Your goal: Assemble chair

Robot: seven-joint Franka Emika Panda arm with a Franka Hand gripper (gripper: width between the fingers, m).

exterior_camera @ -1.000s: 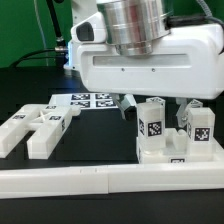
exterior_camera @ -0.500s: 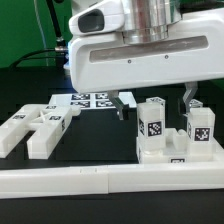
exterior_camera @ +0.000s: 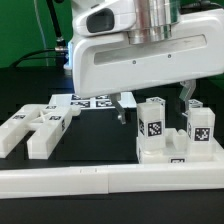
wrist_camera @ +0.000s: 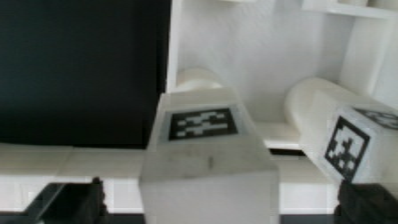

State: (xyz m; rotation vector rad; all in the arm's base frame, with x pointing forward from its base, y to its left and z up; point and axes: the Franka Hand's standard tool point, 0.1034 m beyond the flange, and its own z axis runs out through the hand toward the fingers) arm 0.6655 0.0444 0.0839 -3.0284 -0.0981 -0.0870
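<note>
Jaws spread wide and empty, the gripper (exterior_camera: pixel 155 99) has risen off the part-built chair (exterior_camera: pixel 172 140) — 2 tagged posts (exterior_camera: pixel 152 122) standing on its base (exterior_camera: pixel 178 152) at the exterior view's right — a placement seemingly done, with loose pieces (exterior_camera: pixel 35 128) waiting at that view's left.

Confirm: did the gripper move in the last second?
Yes. The gripper lifted slightly: judged against the fixed chair posts, its finger on the exterior view's right now ends higher up them.
</note>
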